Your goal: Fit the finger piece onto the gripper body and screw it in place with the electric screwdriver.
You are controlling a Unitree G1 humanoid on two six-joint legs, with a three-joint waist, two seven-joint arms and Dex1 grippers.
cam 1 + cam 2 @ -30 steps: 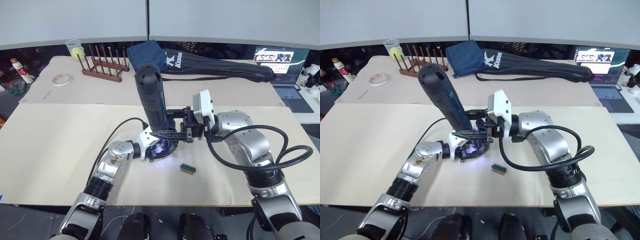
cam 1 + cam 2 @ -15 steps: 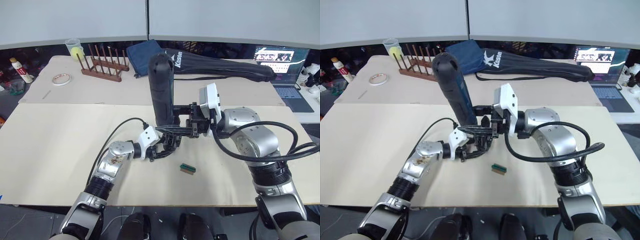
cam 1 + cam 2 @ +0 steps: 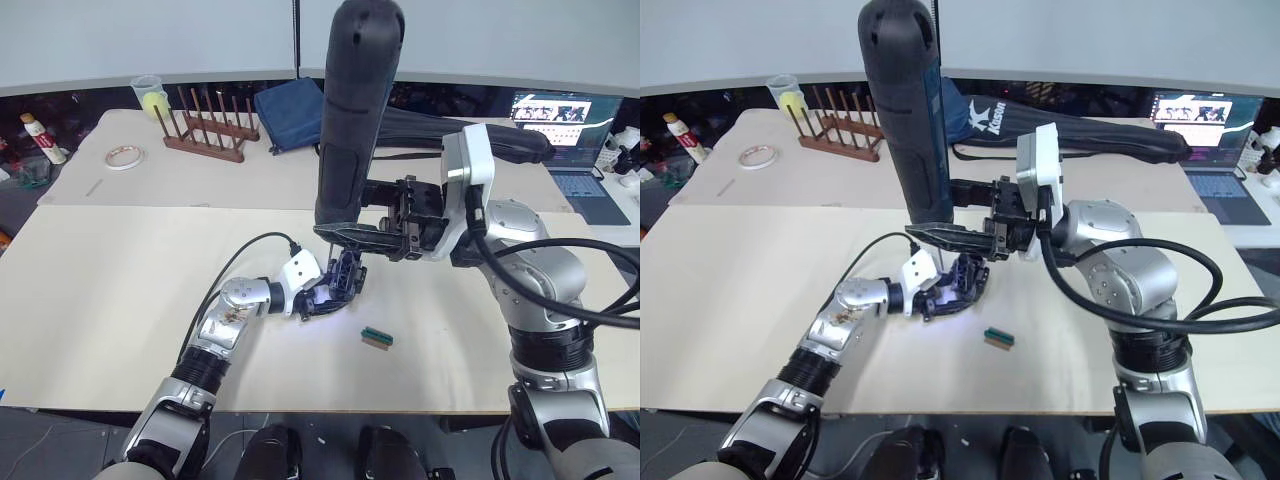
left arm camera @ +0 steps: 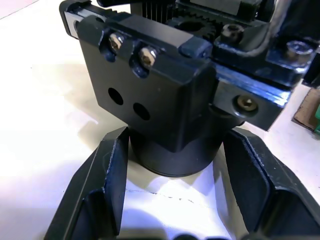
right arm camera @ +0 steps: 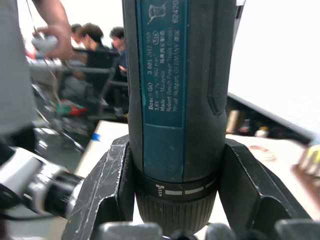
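The right gripper (image 3: 352,237) is gripping the upright electric screwdriver (image 3: 352,110) between its fingers. The left gripper (image 3: 328,296) is clamping the gripper body (image 4: 165,95) on the tabletop (image 3: 110,280).

**Gripper body seated between the left fingers**

The gripper body (image 4: 170,95) rests on the pale table (image 4: 35,115), its round black base sitting between the left gripper (image 4: 172,192)'s two black fingers (image 4: 107,185), which flank that base closely on either side. On the body's flat face sit two silver screw heads (image 4: 130,47) above two empty round holes (image 4: 127,102). Just beside the body lies a green piece (image 4: 314,117).
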